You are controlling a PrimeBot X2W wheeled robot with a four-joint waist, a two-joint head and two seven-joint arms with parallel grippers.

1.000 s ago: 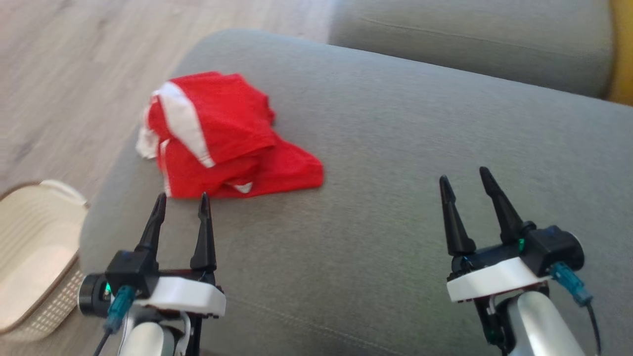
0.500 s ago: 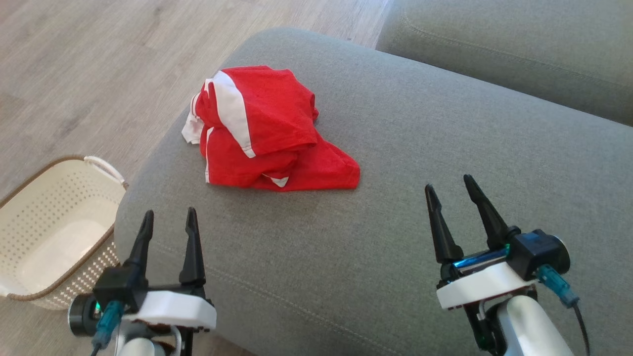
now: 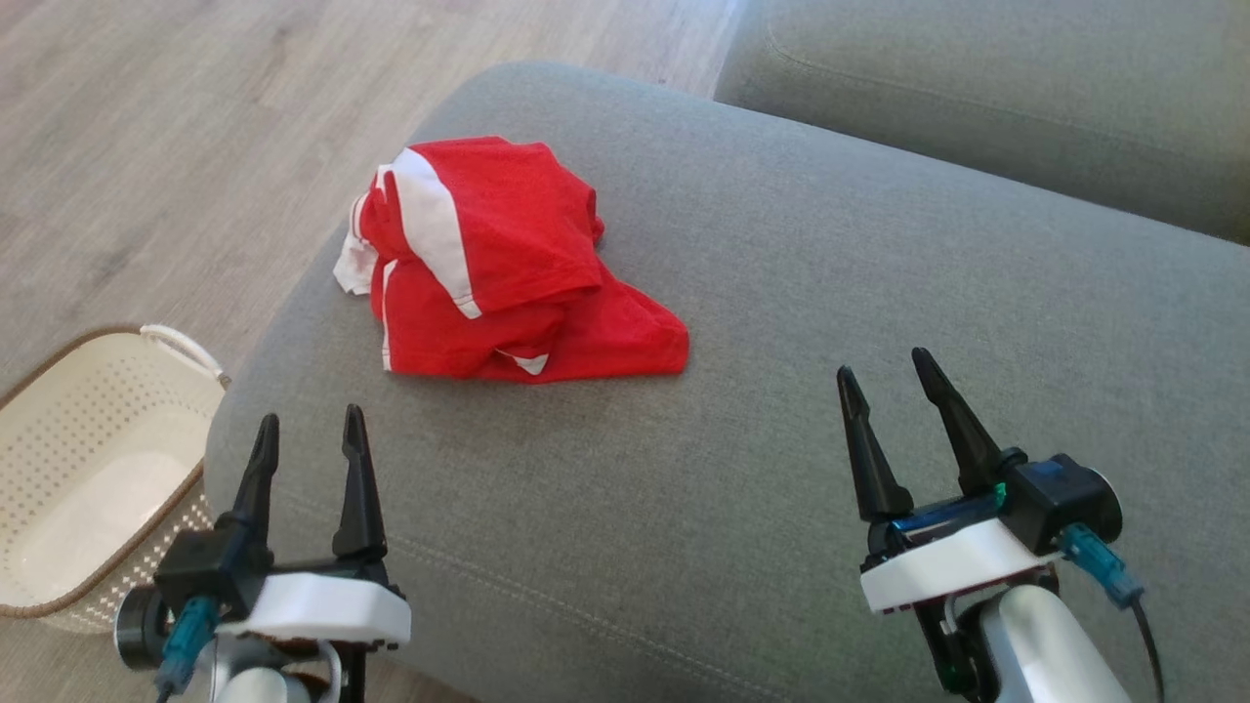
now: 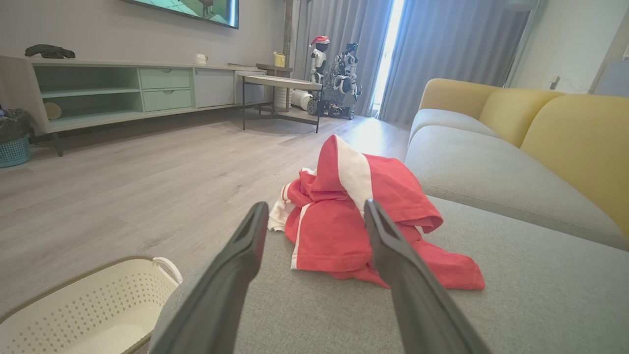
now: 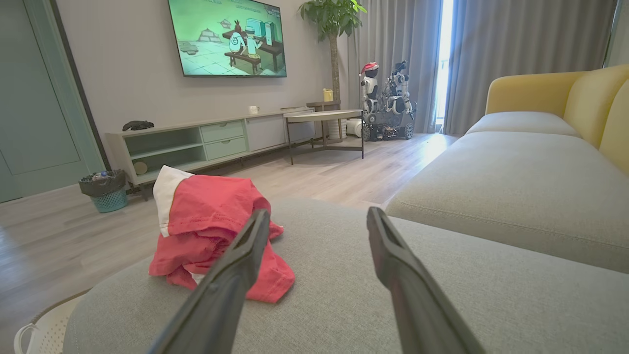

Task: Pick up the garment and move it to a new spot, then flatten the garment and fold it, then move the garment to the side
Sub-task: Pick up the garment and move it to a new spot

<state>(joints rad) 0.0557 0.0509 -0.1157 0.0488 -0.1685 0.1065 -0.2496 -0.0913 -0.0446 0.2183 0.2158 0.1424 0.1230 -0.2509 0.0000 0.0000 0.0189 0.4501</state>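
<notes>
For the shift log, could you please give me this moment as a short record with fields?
garment: red with white stripes, crumpled on the grey sofa cushion, near its left edge
left gripper: open, short of the garment, not touching
right gripper: open, over bare cushion
basket: cream, perforated, on the floor left of the cushion
stage: pick-up not yet begun

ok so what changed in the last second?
Mostly the head camera swung, so the whole scene shifted. The garment itself lies in the same crumpled heap on the grey cushion. The left gripper now sits a little farther back from the garment's near edge. Nothing was grasped or let go: it and the right gripper both stayed open and empty. The basket looks unchanged.
</notes>
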